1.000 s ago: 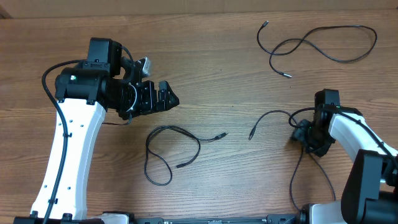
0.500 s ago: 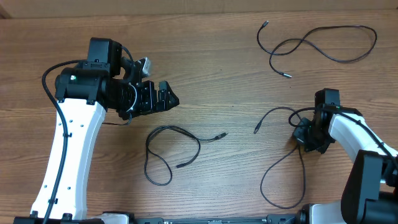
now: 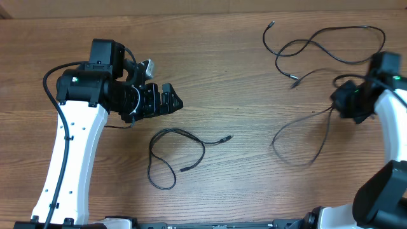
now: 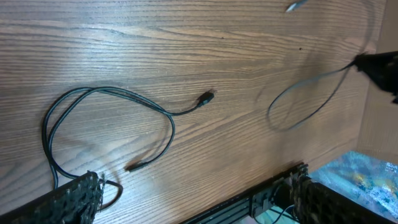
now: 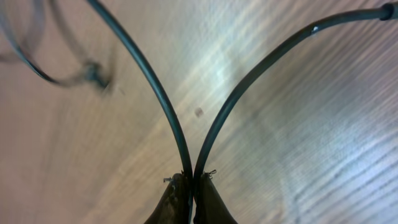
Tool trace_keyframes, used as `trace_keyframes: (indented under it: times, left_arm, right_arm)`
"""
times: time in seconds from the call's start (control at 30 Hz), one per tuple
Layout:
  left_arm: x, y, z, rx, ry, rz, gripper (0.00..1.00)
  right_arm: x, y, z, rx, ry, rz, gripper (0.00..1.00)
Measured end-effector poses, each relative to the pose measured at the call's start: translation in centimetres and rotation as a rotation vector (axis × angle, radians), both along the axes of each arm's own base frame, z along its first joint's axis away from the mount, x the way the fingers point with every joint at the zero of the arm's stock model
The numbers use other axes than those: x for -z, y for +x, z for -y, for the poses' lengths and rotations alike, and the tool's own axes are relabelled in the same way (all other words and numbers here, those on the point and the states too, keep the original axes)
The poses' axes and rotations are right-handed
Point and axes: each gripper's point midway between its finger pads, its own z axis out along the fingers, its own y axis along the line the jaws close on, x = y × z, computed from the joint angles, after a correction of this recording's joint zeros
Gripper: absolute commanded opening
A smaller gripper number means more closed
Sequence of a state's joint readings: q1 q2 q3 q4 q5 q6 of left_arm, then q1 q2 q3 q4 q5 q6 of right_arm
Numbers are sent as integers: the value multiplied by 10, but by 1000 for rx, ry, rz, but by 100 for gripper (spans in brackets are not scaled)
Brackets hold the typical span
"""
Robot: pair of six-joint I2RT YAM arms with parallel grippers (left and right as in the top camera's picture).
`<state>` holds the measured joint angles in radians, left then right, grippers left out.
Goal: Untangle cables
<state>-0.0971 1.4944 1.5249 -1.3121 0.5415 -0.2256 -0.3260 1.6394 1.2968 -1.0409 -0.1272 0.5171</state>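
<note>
Left gripper [image 3: 173, 102] hung over table [image 3: 241, 83], jaws wide apart, empty. Looped cable [image 3: 175, 152] lay just below it, separate from others. Right gripper [image 3: 346, 104] clamped on second cable [image 5: 151, 78], doubled strand pinched. Third cable [image 3: 331, 48] near. Recommended: carry held cable away from third, lay flat.

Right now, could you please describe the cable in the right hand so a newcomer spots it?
Find the right hand at the brown wooden table's right edge. From it a thin black cable runs as one loop toward the table's middle. The two other black cables lie loose; only this one is gripped.
</note>
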Motion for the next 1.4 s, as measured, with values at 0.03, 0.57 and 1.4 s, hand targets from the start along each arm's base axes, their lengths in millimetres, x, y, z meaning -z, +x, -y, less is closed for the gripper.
trace_keyframes:
  times: [0.03, 0.57, 1.4]
  left_arm:
    - [0, 0, 0, 0, 0, 0, 99]
    - [0, 0, 0, 0, 0, 0, 98]
    - [0, 0, 0, 0, 0, 0, 97]
  right_arm:
    - [-10, 6, 8, 27, 6, 34, 4]
    - [-35, 16, 55, 332, 75, 134, 4]
    - [4, 26, 42, 256, 109, 46, 89]
